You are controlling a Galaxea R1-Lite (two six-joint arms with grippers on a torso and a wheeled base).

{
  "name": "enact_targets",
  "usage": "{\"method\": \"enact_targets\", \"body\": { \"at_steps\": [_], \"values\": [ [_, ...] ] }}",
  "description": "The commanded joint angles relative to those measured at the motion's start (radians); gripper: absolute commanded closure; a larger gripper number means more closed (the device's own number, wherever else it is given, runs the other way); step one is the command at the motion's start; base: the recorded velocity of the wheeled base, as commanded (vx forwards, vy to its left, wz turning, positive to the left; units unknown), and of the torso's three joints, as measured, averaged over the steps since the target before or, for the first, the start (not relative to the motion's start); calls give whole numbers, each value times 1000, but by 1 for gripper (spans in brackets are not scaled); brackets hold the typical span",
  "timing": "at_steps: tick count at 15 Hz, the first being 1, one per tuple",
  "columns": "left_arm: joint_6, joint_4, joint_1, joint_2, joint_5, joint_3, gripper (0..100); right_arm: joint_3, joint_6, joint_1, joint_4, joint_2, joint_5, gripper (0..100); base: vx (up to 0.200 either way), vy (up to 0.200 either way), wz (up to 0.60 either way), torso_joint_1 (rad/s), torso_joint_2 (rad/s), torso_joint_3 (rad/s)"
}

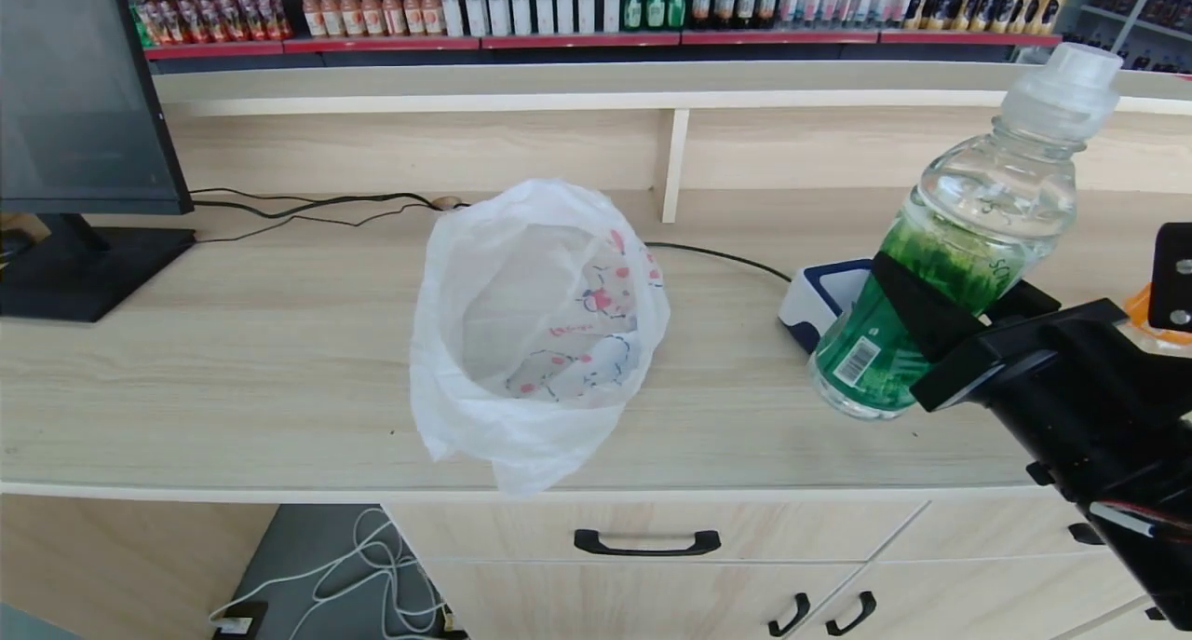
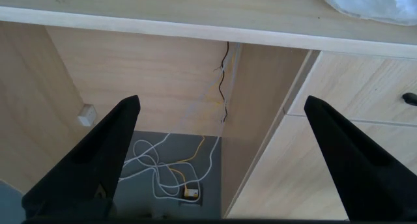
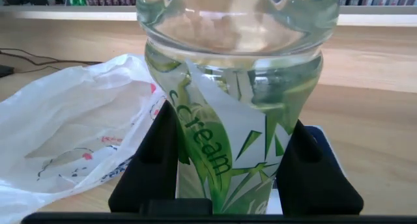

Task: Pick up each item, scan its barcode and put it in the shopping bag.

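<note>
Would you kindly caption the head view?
Right gripper holds a tilted green-labelled bottle near the scanner, beside the open shopping bag.

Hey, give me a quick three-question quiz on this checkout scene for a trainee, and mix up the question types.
1. True or false: the bottle is already inside the shopping bag.
2. Which one holds the bottle? A) left gripper B) right gripper C) neither
3. Fill in: going by the robot's own sides, the scanner sits on the bag's ____ side.

Key: 1 false; 2 B; 3 right.
</note>
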Motion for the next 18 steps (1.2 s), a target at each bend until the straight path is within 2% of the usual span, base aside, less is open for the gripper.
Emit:
{"method": "enact_targets", "body": {
  "at_steps": [1,9,13,15,18],
  "values": [
    [1,-1,0,2,1,0,0,-7,-1,-1,-1,15,0,100,0,200,0,-2,2,-2],
    [1,-1,0,2,1,0,0,-27,2,4,-1,19,6,100,0,0,0,0,0,0],
    [1,-1,0,0,1,0,0,-44,1,6,-1,23,6,100,0,0,600,2,5,1],
    [1,-1,0,0,1,0,0,-97,-5,32,-1,18,6,100,0,0,600,10,10,-5],
    [1,-1,0,0,1,0,0,-148,-7,87,-1,38,7,100,0,0,0,0,0,0]
  ]
}}
